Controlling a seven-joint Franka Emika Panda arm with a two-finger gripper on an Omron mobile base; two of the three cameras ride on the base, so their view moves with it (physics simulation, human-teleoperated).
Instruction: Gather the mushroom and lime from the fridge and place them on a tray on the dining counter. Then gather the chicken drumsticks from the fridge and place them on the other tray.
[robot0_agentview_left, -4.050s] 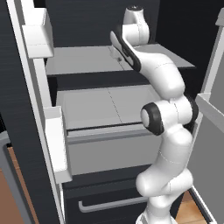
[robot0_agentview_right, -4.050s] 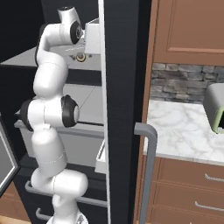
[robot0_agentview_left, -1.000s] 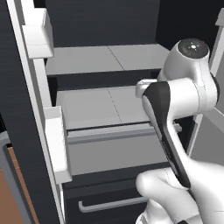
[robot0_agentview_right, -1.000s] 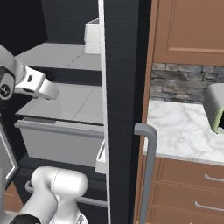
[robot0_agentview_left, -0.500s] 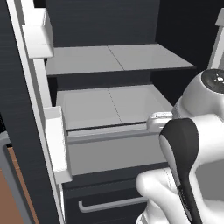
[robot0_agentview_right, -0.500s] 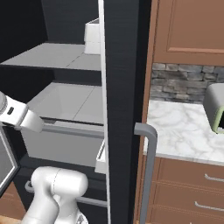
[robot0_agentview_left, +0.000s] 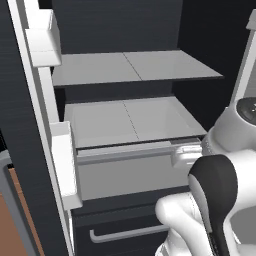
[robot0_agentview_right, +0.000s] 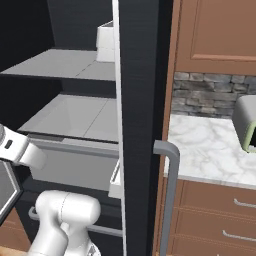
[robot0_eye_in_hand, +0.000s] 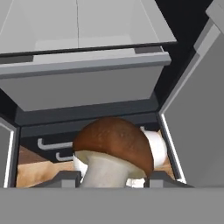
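A brown-capped mushroom (robot0_eye_in_hand: 114, 146) with a pale stem fills the lower middle of the hand view. My gripper (robot0_eye_in_hand: 113, 180) is shut on the mushroom, and the dark fingertips (robot0_eye_in_hand: 65, 178) sit on either side of the stem. The hand hangs in front of the open fridge, level with its grey drawer (robot0_eye_in_hand: 83, 83). My white arm (robot0_agentview_left: 220, 200) is folded low at the right of the left base view, and one link (robot0_agentview_right: 20, 147) crosses the left edge of the right base view. The lime, the chicken drumsticks and the trays are out of view.
The fridge stands open with a bare grey shelf (robot0_agentview_left: 130, 67) above a pulled-out drawer (robot0_agentview_left: 125, 172). White door bins (robot0_agentview_left: 62, 165) line the left door. The dark right door (robot0_agentview_right: 140, 125) stands beside a marble counter (robot0_agentview_right: 210, 150) with a toaster (robot0_agentview_right: 247, 125).
My arm has swung down and back from the upper shelf to a low, folded pose in front of the drawer. The base views have not shifted.
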